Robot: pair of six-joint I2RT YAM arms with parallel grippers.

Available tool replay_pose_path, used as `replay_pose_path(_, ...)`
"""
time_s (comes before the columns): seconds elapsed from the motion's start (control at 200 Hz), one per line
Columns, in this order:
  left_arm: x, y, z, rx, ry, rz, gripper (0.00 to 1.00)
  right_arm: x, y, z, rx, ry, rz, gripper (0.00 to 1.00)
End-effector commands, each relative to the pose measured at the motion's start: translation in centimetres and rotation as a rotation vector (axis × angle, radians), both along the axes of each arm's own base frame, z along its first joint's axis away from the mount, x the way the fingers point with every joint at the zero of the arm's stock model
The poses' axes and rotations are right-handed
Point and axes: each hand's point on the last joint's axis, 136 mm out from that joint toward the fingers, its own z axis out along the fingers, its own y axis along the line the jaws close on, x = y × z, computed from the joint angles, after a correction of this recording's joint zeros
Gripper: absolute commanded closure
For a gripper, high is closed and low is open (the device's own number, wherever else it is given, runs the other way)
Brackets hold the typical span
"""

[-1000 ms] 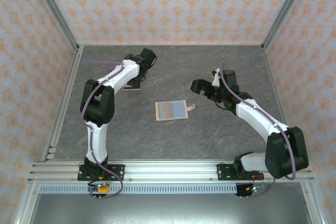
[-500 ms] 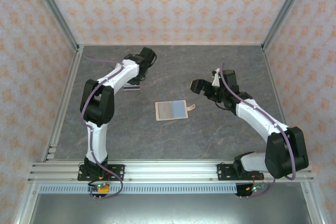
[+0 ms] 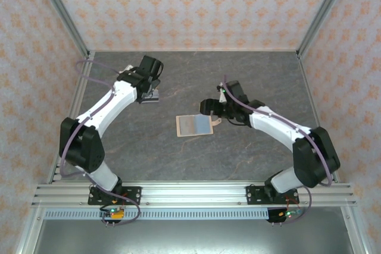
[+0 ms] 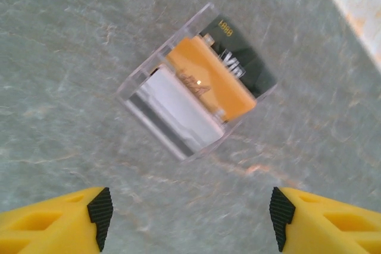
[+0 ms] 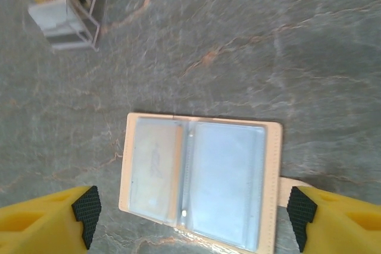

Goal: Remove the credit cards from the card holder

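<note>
- Credit cards [image 4: 211, 84], three: one black, one orange, one white, overlapping in a row. They are lying ahead of the left gripper [image 4: 190, 218], centred between its fingers and clear of them.
- Writing: the black card [image 4: 250, 66] is showing white letters starting "Vi", the rest covered. The small gold digits at its edge are too blurred to read. The orange card is carrying a faint unreadable mark.
- Clear plastic tray [image 4: 164, 49], one, is enclosing the cards.
- Left gripper is standing spread wide, gripping nothing.
- Card holder [image 5: 226, 171], one, is lying open flat just below the right gripper [image 5: 193, 211], between its fingers. One greyish-beige and one pale blue pocket are facing up, and one snap tab [image 5: 292, 185] is pointing at the right-hand finger.
- Right gripper is standing spread, gripping nothing.
</note>
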Motion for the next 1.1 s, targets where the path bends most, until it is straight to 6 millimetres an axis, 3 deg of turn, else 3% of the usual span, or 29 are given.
replay_pose_path(0.0, -2.1, 0.4, -1.2, 0.044, 0.051, -0.115, 0.25, -0.8, 1.3, -1.9, -0.136, 0.022, 0.041, 0.21)
replay_pose_path(0.22, -5.1, 1.7, -2.4, 0.087, 0.072, -0.170, 0.10, -1.6, 4.1, -4.3, -0.281, 0.042, 0.097, 0.27)
replay_pose_path(0.345, -6.1, 1.7, -3.6, 0.091, 0.105, -0.198, 0.08, -1.7, 5.0, -5.9, -0.354, 0.071, 0.119, 0.33)
replay_pose_path(0.601, -6.5, 0.7, -5.5, 0.024, 0.112, -0.225, 0.06, -1.0, 4.1, -8.1, -0.450, 0.094, 0.078, 0.43)
replay_pose_path(0.976, -5.5, -3.7, -7.8, -0.150, 0.084, -0.371, 0.06, -1.9, 3.2, -10.8, -0.508, 0.154, 0.088, 0.52)
replay_pose_path(1.096, -5.0, -6.3, -7.8, -0.245, 0.056, -0.456, 0.10, -2.0, 2.7, -11.2, -0.526, 0.160, 0.078, 0.56)
